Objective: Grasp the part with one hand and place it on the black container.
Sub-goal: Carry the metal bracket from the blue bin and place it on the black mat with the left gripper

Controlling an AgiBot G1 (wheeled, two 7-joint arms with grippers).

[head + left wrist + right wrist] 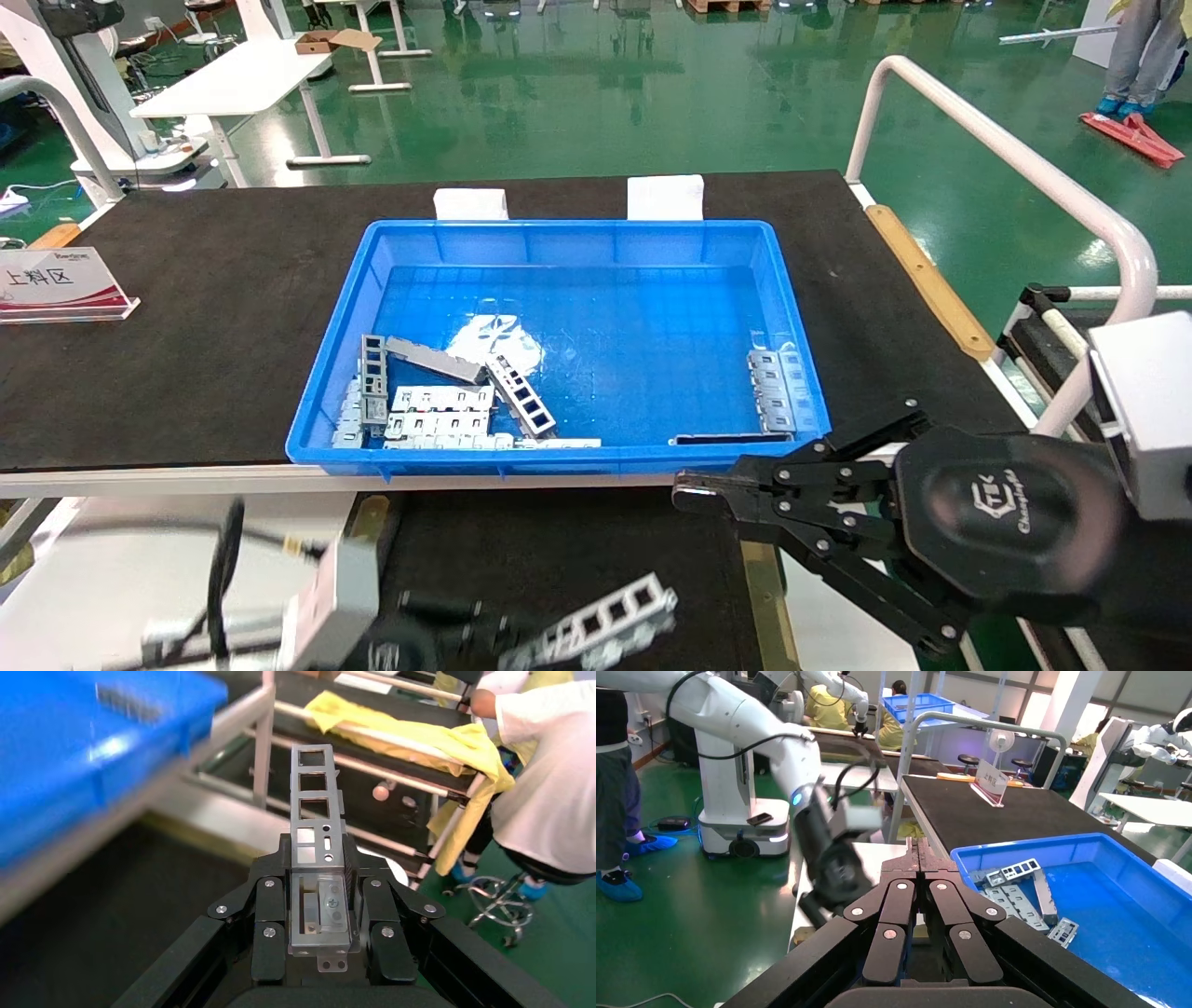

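My left end effector (pixel 318 881) clamped the part (pixel 596 623) by one end above the black container (pixel 559 550) near its front edge, just below the blue bin (pixel 792 308), while my right end effector (pixel 684 492), fingers pressed together, hovered beside that bin's front right corner.

The left gripper (pixel 521 643) sits low at the near edge, fingers clamped. The right gripper (pixel 694 494) hovers with fingers pressed together, arm reaching in from the right.
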